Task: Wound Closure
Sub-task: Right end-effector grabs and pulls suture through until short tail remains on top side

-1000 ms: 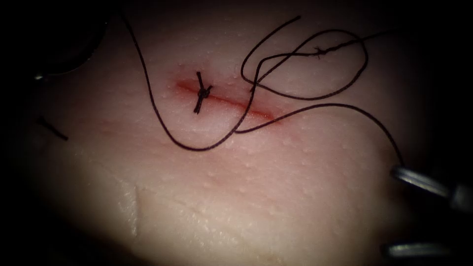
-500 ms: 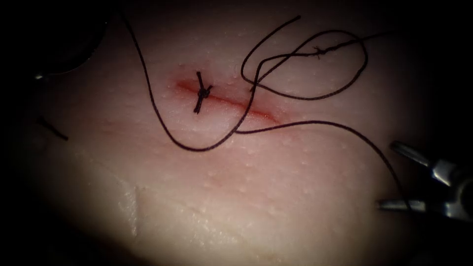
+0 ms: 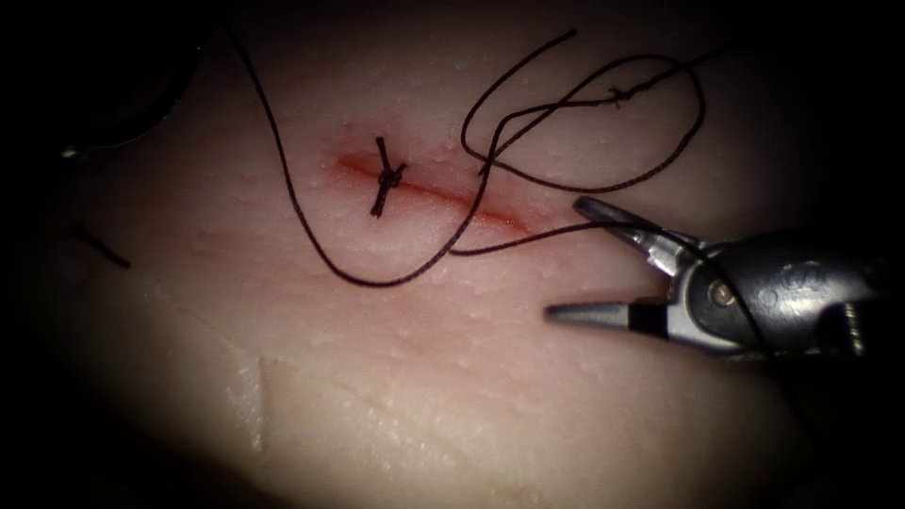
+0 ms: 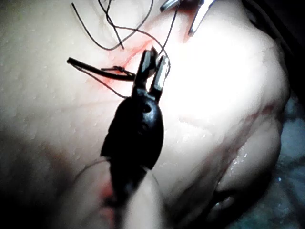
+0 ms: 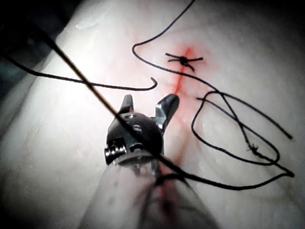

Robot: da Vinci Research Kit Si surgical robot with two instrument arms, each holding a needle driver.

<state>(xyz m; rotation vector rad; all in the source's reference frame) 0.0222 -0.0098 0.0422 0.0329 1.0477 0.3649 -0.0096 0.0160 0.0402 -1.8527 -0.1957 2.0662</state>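
Right tool (image 3: pixel 577 262) sits over the tissue (image 3: pixel 396 377), just right of the cut (image 3: pixel 429 191), jaws spread wide, gripping nothing. Thread (image 3: pixel 363 278) runs from the right end of the cut between the open jaws and over the tool's wrist; one jaw tip lies just beside that strand, and I can't tell if it touches. More thread loops above the tool, on the far side of the cut. One tied stitch (image 3: pixel 386 176) crosses the cut left of the tool. Left tool (image 4: pixel 153 72) hangs above the cut, jaws slightly apart, holding the curved needle.
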